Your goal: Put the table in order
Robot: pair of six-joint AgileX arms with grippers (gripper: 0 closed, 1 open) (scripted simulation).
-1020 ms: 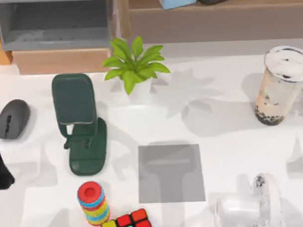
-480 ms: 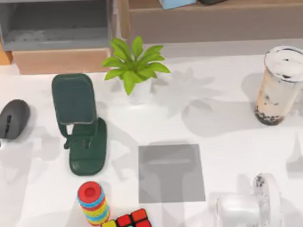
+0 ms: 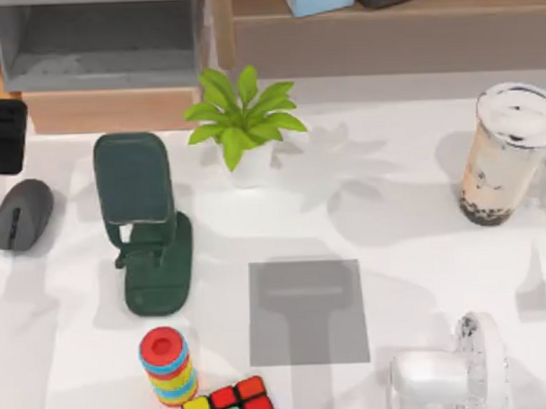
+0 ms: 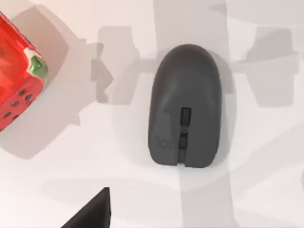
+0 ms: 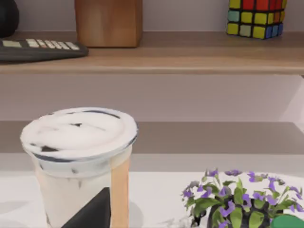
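At the far left of the broad white table (image 3: 409, 245), my left gripper (image 3: 3, 135) shows as a black block at the frame edge, just behind the dark grey computer mouse (image 3: 20, 214); how far its jaws stand apart I cannot tell, and it holds nothing that I can see. The left wrist view looks straight down on that mouse (image 4: 185, 105), which lies flat with its scroll wheel visible; a red box with a green corner (image 4: 16, 78) is cut off at that frame's edge and is hard to identify.

Right of the mouse stands a dark green phone stand (image 3: 144, 222), upright on the tabletop. In front of it sits a stack of coloured rings with a red top (image 3: 167, 364), and just beside that a multicoloured puzzle cube (image 3: 230, 402), cut off by the lower edge. A small green potted plant in a white pot (image 3: 245, 120) stands behind, near the tan wooden shelf unit (image 3: 117, 107). A grey square mat (image 3: 307, 312) lies flat in the middle.

Toward the right, a clear glass mug (image 3: 454, 370) lies at the lower edge, partly cut off. A milk-tea cup with a white lid (image 3: 507, 151) stands at the far right. The right wrist view shows this cup (image 5: 80, 161) close up, a purple-flowered plant (image 5: 237, 199) beside it, and a dark wedge low in the frame that is too little to read.
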